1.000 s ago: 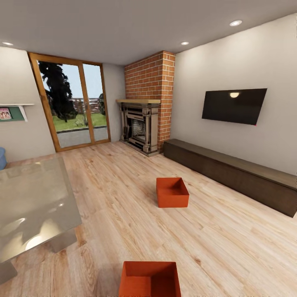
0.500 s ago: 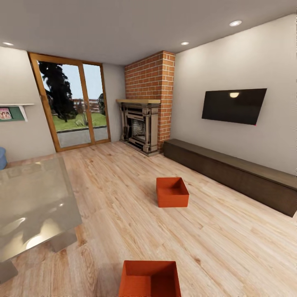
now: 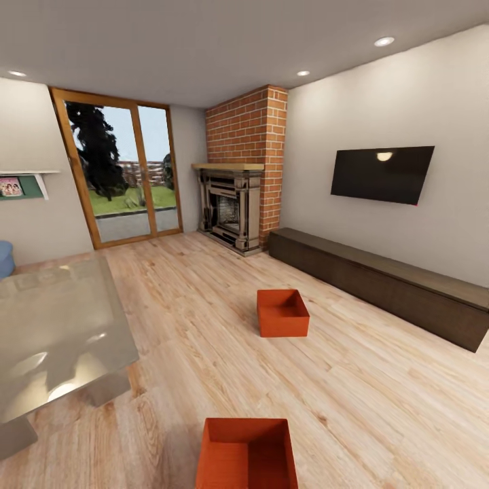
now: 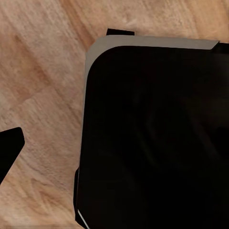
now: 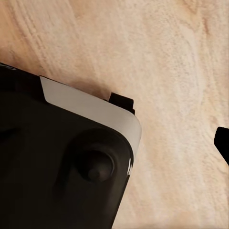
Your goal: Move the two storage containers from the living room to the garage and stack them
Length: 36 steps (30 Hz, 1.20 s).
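Observation:
Two orange-red storage containers stand open-topped on the light wood plank floor of the living room. One container (image 3: pixel 283 313) sits mid-room, in front of the long dark cabinet. The other container (image 3: pixel 247 454) is close below me at the head view's bottom edge, partly cut off. Both wrist views look down at the plank floor past a black, grey-edged part of my own body (image 4: pixel 152 138) (image 5: pixel 52 162). A black fingertip (image 4: pixel 8 150) pokes in at one edge of the left wrist view, and another fingertip (image 5: pixel 223 143) in the right wrist view. Their spread is not visible.
A glass-topped table (image 3: pixel 54 333) fills the near left. The red-brick fireplace (image 3: pixel 231 207) stands in the far corner beside wood-framed glass doors (image 3: pixel 119 173). A long dark low cabinet (image 3: pixel 387 285) runs along the right wall under a black TV (image 3: pixel 382 174). Open floor lies between the containers.
The whole head view has shifted slightly, so both containers sit a little higher in the picture. That is camera motion; neither container has moved on the floor.

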### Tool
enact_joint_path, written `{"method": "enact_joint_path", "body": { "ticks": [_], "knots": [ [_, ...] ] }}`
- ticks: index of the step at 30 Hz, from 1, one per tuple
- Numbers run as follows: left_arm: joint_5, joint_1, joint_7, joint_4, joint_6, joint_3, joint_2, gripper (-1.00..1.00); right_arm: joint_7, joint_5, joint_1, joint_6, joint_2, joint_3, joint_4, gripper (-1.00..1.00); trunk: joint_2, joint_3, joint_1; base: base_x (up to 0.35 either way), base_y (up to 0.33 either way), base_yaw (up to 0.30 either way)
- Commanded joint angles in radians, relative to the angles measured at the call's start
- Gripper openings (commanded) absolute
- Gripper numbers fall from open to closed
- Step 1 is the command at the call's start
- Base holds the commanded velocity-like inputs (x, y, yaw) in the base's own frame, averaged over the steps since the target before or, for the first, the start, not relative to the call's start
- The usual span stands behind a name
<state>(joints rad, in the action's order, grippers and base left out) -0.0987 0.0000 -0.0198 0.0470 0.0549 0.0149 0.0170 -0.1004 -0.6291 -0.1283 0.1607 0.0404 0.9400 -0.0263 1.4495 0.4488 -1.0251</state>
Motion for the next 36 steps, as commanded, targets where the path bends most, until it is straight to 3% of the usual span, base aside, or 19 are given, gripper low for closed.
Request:
{"method": "enact_joint_path", "body": {
  "ticks": [1,27,36],
  "knots": [
    [-0.010,0.000,0.000,0.001,0.002,0.000,0.000,1.00,-0.007,-0.011,-0.001,0.005,0.000,0.006,-0.003,1.00,0.000,0.001,0.000,-0.007,0.000,0.000],
    [-0.010,0.000,0.000,0.001,0.002,0.000,0.001,1.00,-0.007,-0.012,-0.002,0.004,0.000,0.006,-0.003,1.00,0.000,0.001,0.000,-0.001,0.000,0.000],
    [-0.010,0.000,0.000,0.001,0.002,0.000,0.001,1.00,-0.007,-0.012,-0.002,0.005,-0.001,0.006,-0.003,1.00,0.000,0.013,0.000,0.000,0.000,0.000]
  ]
}}
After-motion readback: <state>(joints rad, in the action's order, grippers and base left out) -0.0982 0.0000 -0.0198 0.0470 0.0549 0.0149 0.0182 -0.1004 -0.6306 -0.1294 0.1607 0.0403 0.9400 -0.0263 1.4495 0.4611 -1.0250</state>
